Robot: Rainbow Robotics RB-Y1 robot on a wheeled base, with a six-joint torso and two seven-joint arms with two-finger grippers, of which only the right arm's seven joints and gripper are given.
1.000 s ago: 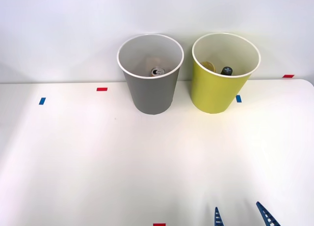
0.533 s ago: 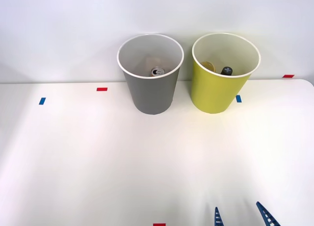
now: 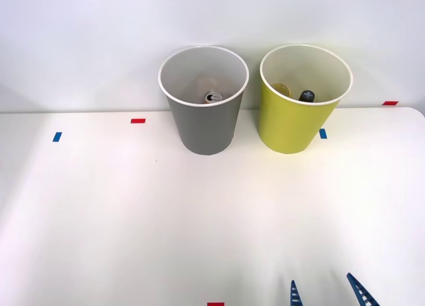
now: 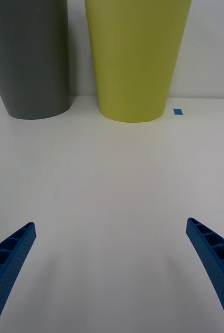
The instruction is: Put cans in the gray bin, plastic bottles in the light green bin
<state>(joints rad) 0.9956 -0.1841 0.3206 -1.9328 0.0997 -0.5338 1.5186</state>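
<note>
Standing side by side at the far edge of the white counter (image 3: 133,213), against the pale wall, are the gray bin (image 3: 204,123) and the light green bin (image 3: 292,123), close together but not touching. Down inside the gray bin lies a can (image 3: 213,97), its silver top and pull-tab facing up. Inside the light green bin sit a bottle with a yellow label (image 3: 281,89) and, just beside it, a dark-capped bottle (image 3: 307,95); only their upper parts show over the rim.

Small tape marks dot the counter: a blue one (image 3: 57,137) far to the left, a red one (image 3: 137,121) left of the gray bin, a blue one (image 3: 323,133) just beside the green bin's base on its right, a red one (image 3: 390,103) at the far right edge, and a red one (image 3: 215,304) at the near edge.

At the near edge, right of centre, the right pincer (image 3: 327,293) hovers low with its blue ribbed fingers (image 4: 8,255) spread wide apart and holding nothing. It is well apart from both bins, and the stretch of counter between it and them is bare. From the wrist, both bin walls rise ahead, the green one more nearly in line with the gap between the fingers.
</note>
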